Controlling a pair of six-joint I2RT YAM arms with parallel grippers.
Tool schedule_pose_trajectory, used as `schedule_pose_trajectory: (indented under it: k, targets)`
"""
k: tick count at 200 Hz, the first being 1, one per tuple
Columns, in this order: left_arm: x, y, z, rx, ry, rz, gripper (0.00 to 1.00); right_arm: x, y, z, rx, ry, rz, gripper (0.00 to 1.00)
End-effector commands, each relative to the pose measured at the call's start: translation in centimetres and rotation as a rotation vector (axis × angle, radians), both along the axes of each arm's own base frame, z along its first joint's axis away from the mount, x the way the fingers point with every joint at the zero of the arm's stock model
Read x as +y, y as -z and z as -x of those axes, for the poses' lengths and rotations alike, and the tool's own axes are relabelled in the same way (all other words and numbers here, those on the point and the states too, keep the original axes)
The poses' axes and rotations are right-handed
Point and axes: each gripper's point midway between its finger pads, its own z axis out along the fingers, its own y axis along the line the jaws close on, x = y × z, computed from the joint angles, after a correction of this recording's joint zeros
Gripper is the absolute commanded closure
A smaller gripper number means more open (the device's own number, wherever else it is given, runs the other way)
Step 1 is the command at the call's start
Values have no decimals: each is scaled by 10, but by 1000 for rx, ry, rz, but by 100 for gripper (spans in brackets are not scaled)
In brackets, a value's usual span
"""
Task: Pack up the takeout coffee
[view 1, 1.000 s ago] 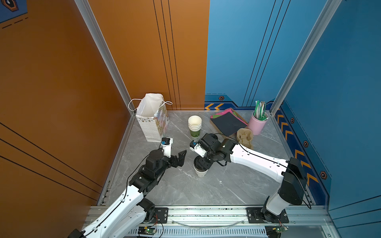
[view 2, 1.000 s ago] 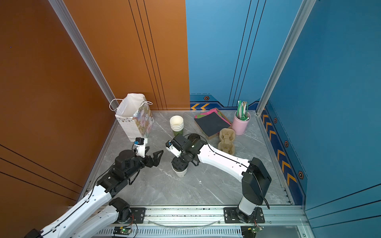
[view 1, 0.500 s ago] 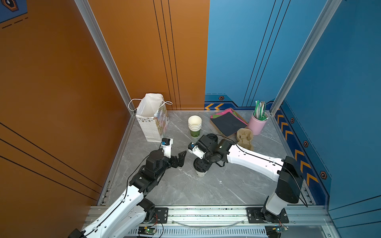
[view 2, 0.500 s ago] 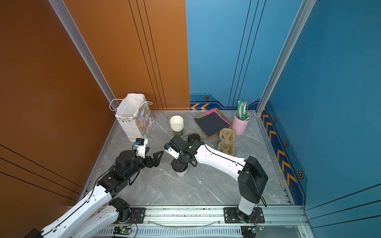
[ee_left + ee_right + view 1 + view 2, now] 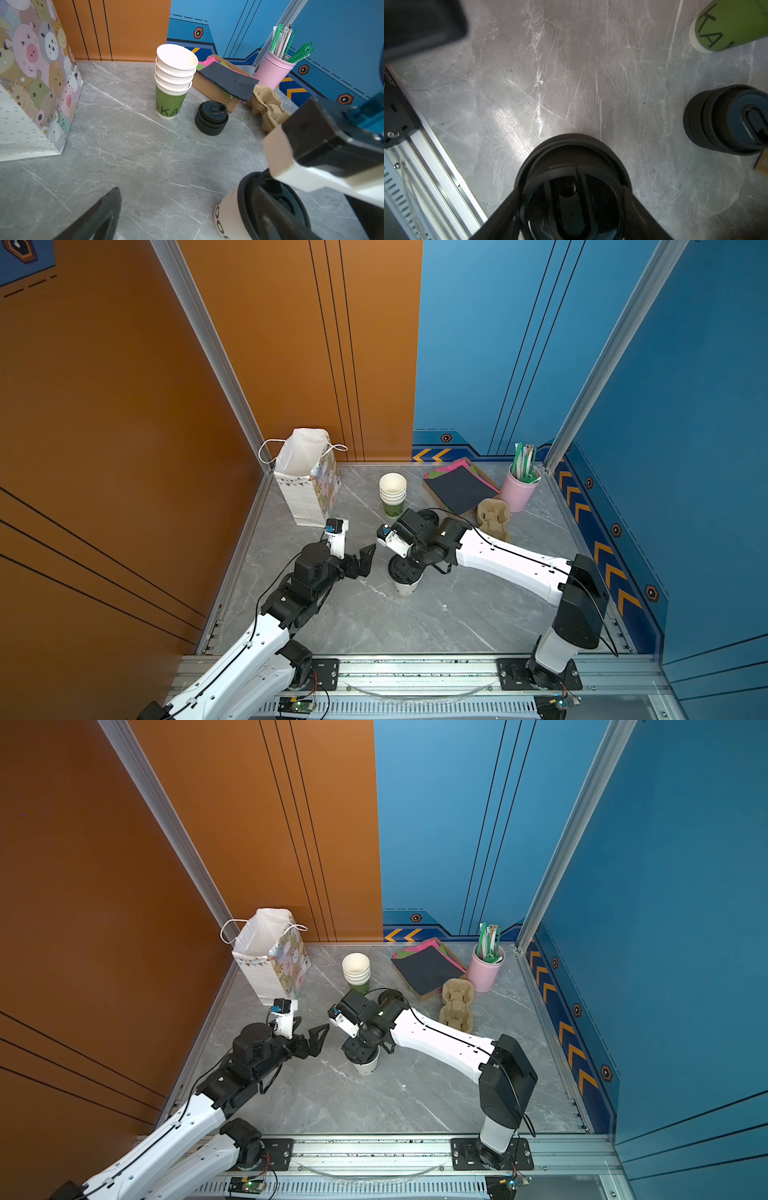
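Observation:
The takeout coffee (image 5: 405, 586) (image 5: 367, 1065) is a white paper cup with a black sip lid, and it stands on the grey table near the middle. My right gripper (image 5: 405, 569) (image 5: 360, 1050) comes down on it from above. In the right wrist view its fingers press both sides of the lid (image 5: 574, 164). My left gripper (image 5: 360, 560) (image 5: 313, 1041) hovers just left of the cup, open and empty. In the left wrist view the cup (image 5: 226, 212) stands by one finger (image 5: 270, 209).
A patterned gift bag (image 5: 309, 485) (image 5: 31, 83) stands open at the back left. Behind the coffee are a stack of lidless cups (image 5: 392, 493) (image 5: 173, 83), a pile of black lids (image 5: 212, 117) (image 5: 726, 120), a cardboard carrier (image 5: 494, 518), napkins (image 5: 461, 487) and a pink straw holder (image 5: 519, 491).
The right wrist has shifted slightly to the left over the cup. The cup stays in place. The left arm has not moved.

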Motion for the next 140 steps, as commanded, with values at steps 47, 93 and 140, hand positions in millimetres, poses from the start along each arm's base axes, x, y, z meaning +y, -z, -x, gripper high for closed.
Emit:
schedule_pose_trajectory:
  k: [47, 93, 140]
  targets:
    - [5, 1, -3, -4, -32, 3, 2, -11, -11, -2, -51, -5, 43, 32]
    - [5, 2, -3, -3, -32, 3, 2, -9, 0, -2, -28, -9, 59, 32]
    - [7, 3, -1, -1, -35, 1, 2, -10, 11, -1, -6, -11, 81, 33]
